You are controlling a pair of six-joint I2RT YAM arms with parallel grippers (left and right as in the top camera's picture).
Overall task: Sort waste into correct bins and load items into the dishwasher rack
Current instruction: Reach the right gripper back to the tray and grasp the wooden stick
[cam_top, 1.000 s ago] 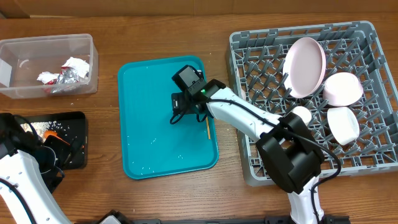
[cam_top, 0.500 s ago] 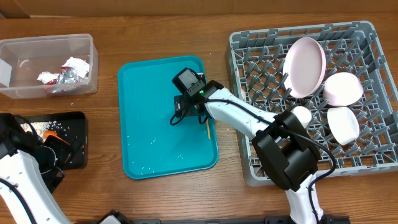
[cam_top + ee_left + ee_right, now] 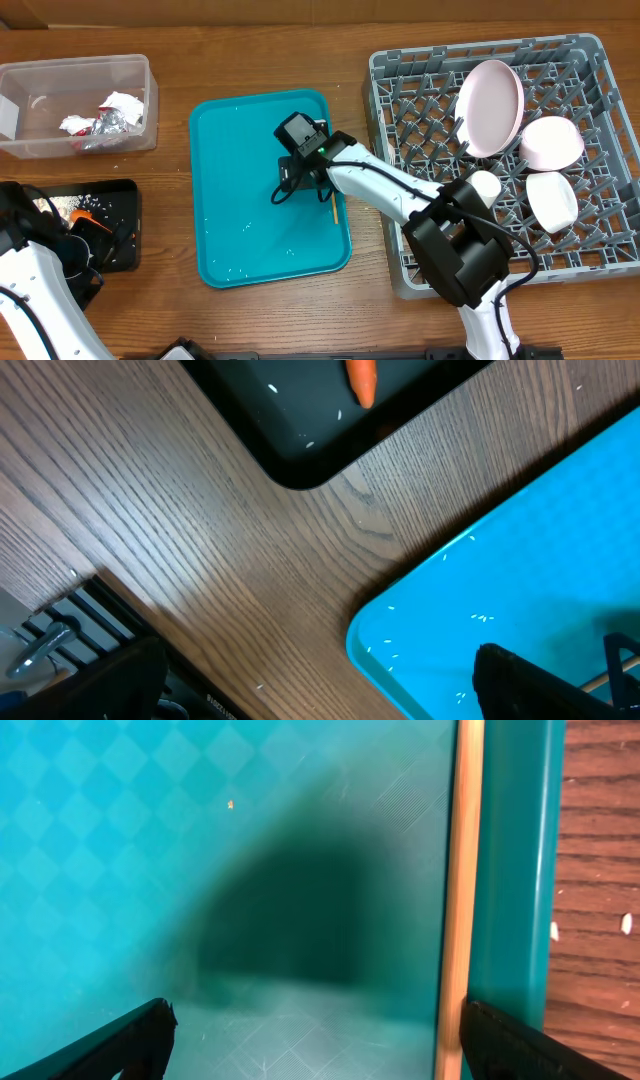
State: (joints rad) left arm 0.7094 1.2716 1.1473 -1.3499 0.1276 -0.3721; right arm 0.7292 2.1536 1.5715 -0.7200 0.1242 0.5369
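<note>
Right fingers a shade back — fork (yellow handle) beside one.

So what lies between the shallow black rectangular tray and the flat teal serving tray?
Only bare wooden tabletop, shown clearest in the left wrist view.

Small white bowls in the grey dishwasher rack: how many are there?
2. One small white bowl sits by the grey plastic rack's right edge, beside the round pale pink plate; the other below it in view. The right arm may hide more.
</note>
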